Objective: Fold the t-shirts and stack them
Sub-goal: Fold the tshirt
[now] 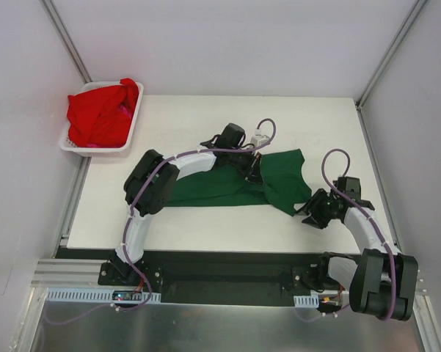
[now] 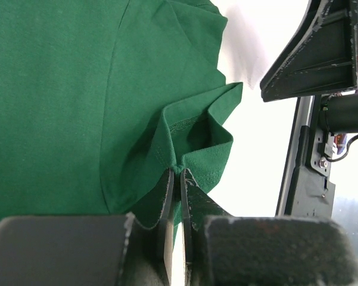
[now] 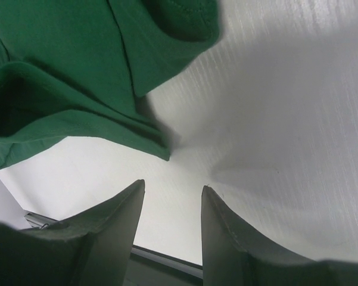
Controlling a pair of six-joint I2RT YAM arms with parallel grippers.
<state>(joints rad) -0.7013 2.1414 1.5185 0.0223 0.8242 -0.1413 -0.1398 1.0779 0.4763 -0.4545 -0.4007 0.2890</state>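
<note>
A dark green t-shirt (image 1: 282, 180) lies partly folded and rumpled on the white table (image 1: 205, 110). My left gripper (image 1: 254, 166) reaches over its middle. In the left wrist view that gripper (image 2: 179, 171) is shut on a bunched fold of the green t-shirt (image 2: 59, 89) at a hemmed edge. My right gripper (image 1: 309, 213) sits just off the shirt's right end. It (image 3: 173, 187) is open over bare table, with nothing between its fingers, and the green t-shirt (image 3: 65, 59) lies a little ahead of the tips. A red t-shirt (image 1: 99, 114) is heaped in the basket.
The white slotted basket (image 1: 70, 147) stands at the table's back left corner. Grey walls enclose the back and both sides. The table's near edge and a metal rail (image 1: 220, 282) with both arm bases run along the front.
</note>
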